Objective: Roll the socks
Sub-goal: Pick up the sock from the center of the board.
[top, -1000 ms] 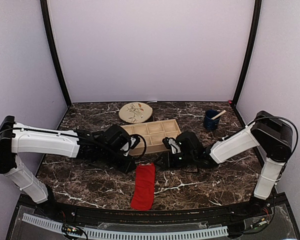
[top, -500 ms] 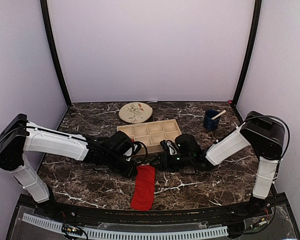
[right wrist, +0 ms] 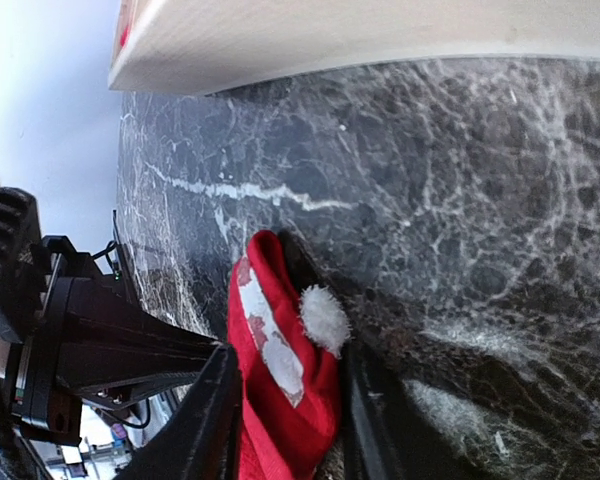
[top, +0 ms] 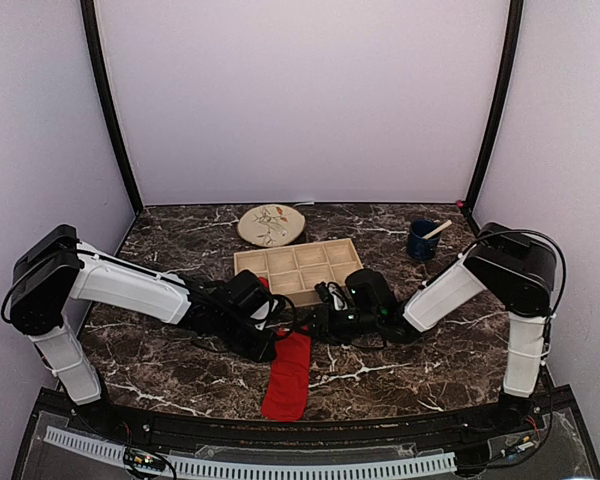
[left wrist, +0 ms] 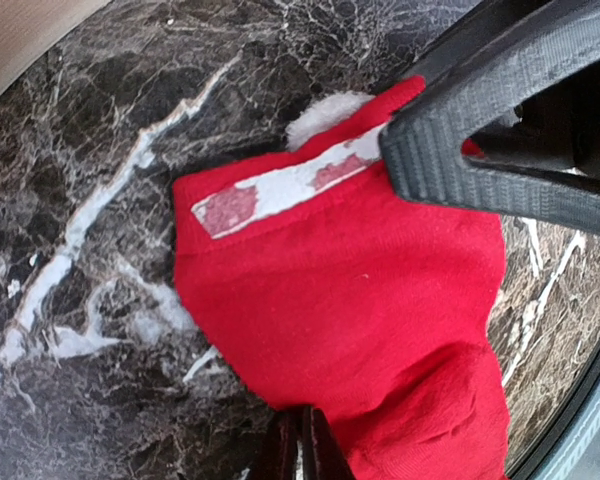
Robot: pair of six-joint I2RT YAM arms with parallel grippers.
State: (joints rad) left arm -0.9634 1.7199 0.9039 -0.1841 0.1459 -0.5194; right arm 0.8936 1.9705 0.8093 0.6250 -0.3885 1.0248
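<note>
- Top external: drawn in closer and lower on both sides than a second ago, now meeting at the far end of the red sock [top: 288, 372], just short of the wooden tray [top: 298, 267].
- Reads as the grasp stage. Rolling not yet begun, sock flat and long, running toward the near edge of the table [top: 400, 370].
- Left gripper [left wrist: 300, 445]: pinched together on the sock's edge, low over the marble.
- Right gripper [right wrist: 285, 400]: narrowing but not closed, straddling the pompom cuff, one finger on each side.
- Forearms sloping down inward from raised elbows, wrists almost touching.
</note>
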